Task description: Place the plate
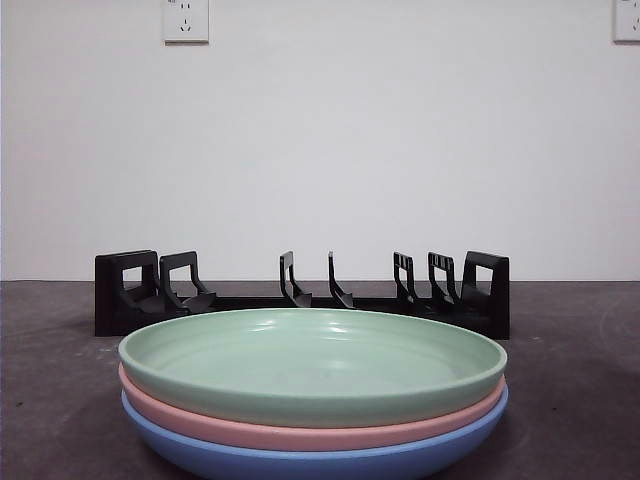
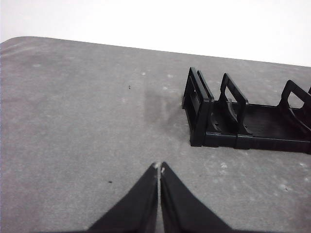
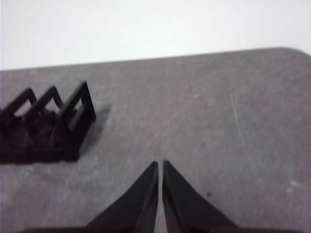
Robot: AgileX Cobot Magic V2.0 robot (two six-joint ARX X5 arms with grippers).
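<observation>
Three plates are stacked at the front of the table: a green plate (image 1: 312,360) on top, a pink plate (image 1: 300,432) under it and a blue plate (image 1: 310,458) at the bottom. Behind the stack stands a black plate rack (image 1: 300,292) with upright dividers and nothing in its slots. The rack's one end (image 2: 233,116) shows in the left wrist view, its other end (image 3: 46,126) in the right wrist view. My left gripper (image 2: 159,168) is shut and holds nothing, hovering over bare table away from the rack. My right gripper (image 3: 160,164) is also shut on nothing. Neither arm appears in the front view.
The table is a dark grey mat (image 1: 570,390) against a white wall, with wall sockets (image 1: 185,20) high up. Bare mat (image 2: 77,121) lies beside each end of the rack.
</observation>
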